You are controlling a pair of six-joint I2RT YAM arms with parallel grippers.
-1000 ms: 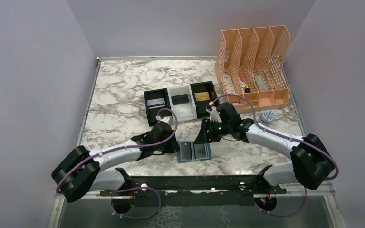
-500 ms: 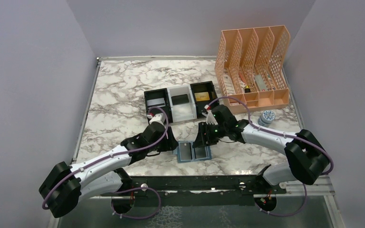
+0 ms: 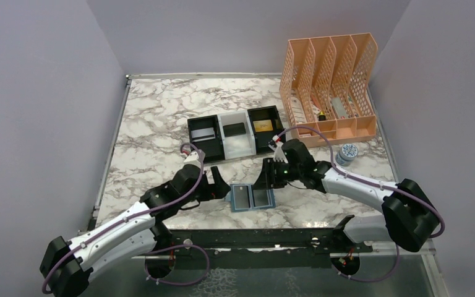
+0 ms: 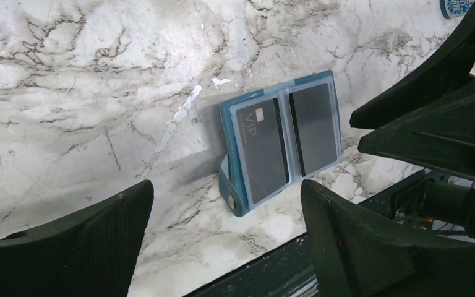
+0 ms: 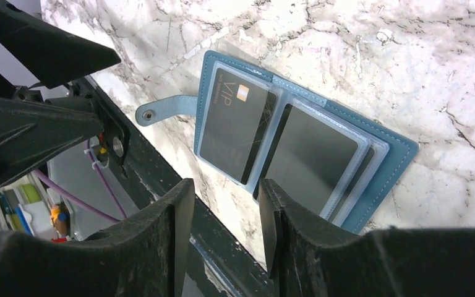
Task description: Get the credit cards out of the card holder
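The blue card holder [image 3: 252, 198] lies open near the table's front edge, its snap strap [image 5: 161, 110] sticking out to one side. Two dark credit cards sit in its clear pockets: a black VIP card [image 5: 235, 133] and a plainer grey-black one [image 5: 312, 158]. My left gripper [image 4: 222, 247] stands wide open just left of the holder [image 4: 284, 145], apart from it, with only marble between its fingers. The right gripper [image 5: 226, 229] hangs over the holder, jaws open a finger's width with nothing between them.
A black-and-white three-compartment tray [image 3: 221, 147] behind the holder has a silvery card, a black card and a gold card in it. An orange mesh file rack [image 3: 331, 80] stands back right, a small round tin [image 3: 348, 151] in front of it. A black rail [image 3: 253, 238] runs along the near edge.
My left gripper has opened wide and drawn back to the left, away from the holder. The right gripper narrowed slightly and stays over the holder.
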